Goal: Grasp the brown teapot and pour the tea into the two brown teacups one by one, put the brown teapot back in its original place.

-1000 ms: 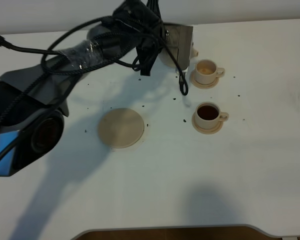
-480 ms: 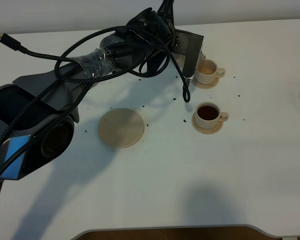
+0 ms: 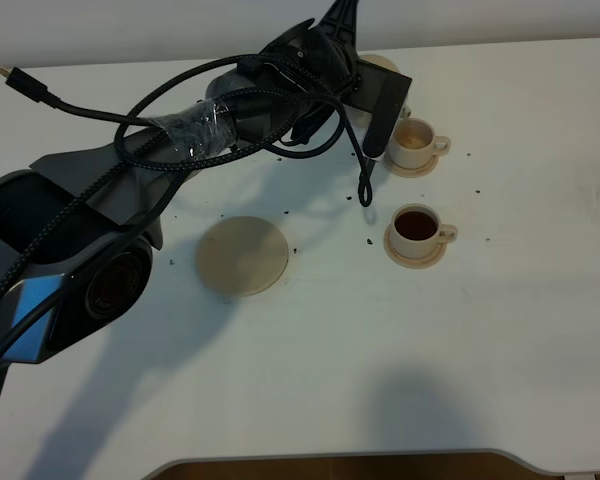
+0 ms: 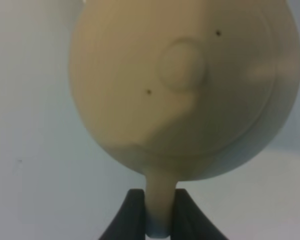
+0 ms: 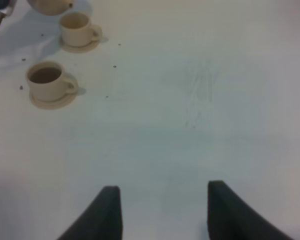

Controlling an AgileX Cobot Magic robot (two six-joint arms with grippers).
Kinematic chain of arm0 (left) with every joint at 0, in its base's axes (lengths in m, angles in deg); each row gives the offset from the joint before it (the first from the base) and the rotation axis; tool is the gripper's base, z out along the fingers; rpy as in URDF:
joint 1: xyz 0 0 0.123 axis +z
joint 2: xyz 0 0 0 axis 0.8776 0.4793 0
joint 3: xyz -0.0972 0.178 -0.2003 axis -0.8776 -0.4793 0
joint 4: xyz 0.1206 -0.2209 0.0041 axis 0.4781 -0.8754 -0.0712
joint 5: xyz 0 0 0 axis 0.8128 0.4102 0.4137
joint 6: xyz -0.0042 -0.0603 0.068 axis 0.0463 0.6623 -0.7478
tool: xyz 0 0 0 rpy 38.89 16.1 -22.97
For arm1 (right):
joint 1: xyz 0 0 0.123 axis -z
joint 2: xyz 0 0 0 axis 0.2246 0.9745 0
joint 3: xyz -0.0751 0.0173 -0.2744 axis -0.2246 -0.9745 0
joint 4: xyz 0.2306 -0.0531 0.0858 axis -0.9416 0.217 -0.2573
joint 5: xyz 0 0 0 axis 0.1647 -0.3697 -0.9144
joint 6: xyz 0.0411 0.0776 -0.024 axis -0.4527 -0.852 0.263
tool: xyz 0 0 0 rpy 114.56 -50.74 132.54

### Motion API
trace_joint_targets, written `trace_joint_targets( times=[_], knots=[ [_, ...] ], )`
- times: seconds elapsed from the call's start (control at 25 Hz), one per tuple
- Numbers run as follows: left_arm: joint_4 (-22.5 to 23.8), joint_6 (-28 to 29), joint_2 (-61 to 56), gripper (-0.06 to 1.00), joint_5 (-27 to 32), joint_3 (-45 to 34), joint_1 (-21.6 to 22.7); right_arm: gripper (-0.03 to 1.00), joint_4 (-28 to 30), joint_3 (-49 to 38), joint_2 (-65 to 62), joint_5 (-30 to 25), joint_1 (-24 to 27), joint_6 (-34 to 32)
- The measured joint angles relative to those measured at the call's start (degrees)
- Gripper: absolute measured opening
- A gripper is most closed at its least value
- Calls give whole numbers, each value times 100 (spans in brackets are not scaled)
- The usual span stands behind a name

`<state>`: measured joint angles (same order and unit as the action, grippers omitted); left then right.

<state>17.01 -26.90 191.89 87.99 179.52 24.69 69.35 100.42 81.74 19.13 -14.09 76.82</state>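
Over at the far side of the table (image 3: 540, 330), the left arm is stretching out long and the brown teapot (image 4: 180, 90) is hanging from it. The pot is sitting just beside and above the far teacup (image 3: 413, 143). The left gripper (image 4: 160, 222) is pinching only the thin loop handle, jaws drawn in narrow around it. That is looking like the big worry: a heavy pot on a slim grip could be swinging or slipping as it tips, sending tea past the rim. A black cable (image 3: 366, 180) is dangling low between arm and cups, and it could be brushing a cup on the way back.

The right gripper (image 5: 162, 200) is hovering well apart over bare table, jaws spread wide and gripping nothing.

The big round saucer (image 3: 242, 255) is lying bare, waiting for the pot's return, so a careless set-down could be landing off its edge.

Now the cups. The near teacup (image 3: 416, 226) is brimming with dark tea on its small saucer. The far teacup is showing a pale inside, with little or nothing in it as far as I am seeing, so that pour is looking unfinished. What is left inside the pot, I cannot tell.

Dark specks (image 3: 370, 241) are dotting the table around both cups.
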Motion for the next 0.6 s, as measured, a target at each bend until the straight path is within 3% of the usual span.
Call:
trace_joint_targets(
  times=[0.6],
  knots=[
    [88, -792, 0, 11, -197, 0, -14, 42, 0, 0, 0, 0, 0, 0]
  ],
)
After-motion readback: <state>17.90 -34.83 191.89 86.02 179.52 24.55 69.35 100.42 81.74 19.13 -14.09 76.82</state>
